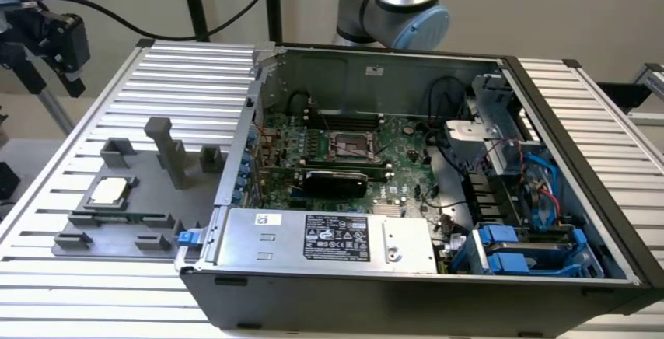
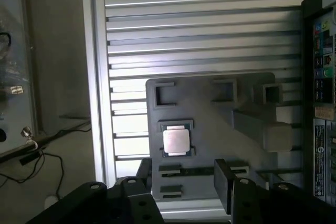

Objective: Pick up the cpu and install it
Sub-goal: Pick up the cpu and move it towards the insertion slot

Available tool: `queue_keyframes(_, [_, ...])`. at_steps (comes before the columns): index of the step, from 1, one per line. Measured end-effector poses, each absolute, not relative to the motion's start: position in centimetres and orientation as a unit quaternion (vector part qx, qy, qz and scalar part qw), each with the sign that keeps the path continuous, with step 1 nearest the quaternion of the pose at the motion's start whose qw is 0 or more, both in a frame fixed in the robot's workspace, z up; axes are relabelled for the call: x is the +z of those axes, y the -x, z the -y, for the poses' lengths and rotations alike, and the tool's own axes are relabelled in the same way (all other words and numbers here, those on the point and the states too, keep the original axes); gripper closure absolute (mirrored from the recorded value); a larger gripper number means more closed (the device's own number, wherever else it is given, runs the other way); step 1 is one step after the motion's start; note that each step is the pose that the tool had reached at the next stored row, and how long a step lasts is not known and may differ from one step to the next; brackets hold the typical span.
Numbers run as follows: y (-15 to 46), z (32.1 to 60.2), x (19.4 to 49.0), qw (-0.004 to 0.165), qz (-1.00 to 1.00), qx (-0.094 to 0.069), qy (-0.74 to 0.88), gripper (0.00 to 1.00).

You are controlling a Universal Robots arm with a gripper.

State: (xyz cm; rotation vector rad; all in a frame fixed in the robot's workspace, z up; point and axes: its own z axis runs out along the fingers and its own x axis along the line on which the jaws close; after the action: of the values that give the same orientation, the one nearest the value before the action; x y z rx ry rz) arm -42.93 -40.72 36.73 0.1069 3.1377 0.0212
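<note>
The cpu (image 1: 109, 191) (image 2: 176, 140), a small square chip with a silvery top, lies flat in its nest on the grey fixture plate (image 1: 124, 228) (image 2: 210, 108), on the exterior view's left beside the open computer case (image 1: 415, 292). My gripper (image 2: 184, 176) hangs well above the fixture with its two black fingers (image 2: 223, 179) spread apart and nothing between them. It does not touch the chip. In the exterior view the gripper (image 1: 62, 47) sits high at the far left, cables trailing from it. The black socket frame (image 1: 351, 146) sits on the green motherboard inside the case.
Grey fixture blocks and a tall post (image 1: 166, 148) stand up around the chip's nest. The case holds a silver power supply (image 1: 326, 238), cables and blue drive bays (image 1: 524, 249). The ribbed aluminium table (image 1: 62, 284) ends close to the fixture on the exterior view's left.
</note>
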Motion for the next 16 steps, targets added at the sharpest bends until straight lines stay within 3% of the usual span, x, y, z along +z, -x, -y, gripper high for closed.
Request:
queue_keyframes(3, [42.9, 40.7, 36.2, 0.001, -0.999, 0.007, -0.034, 0.29])
queue_keyframes(16, [43.0, 41.1, 33.8, 0.001, -0.999, 0.007, -0.035, 0.29])
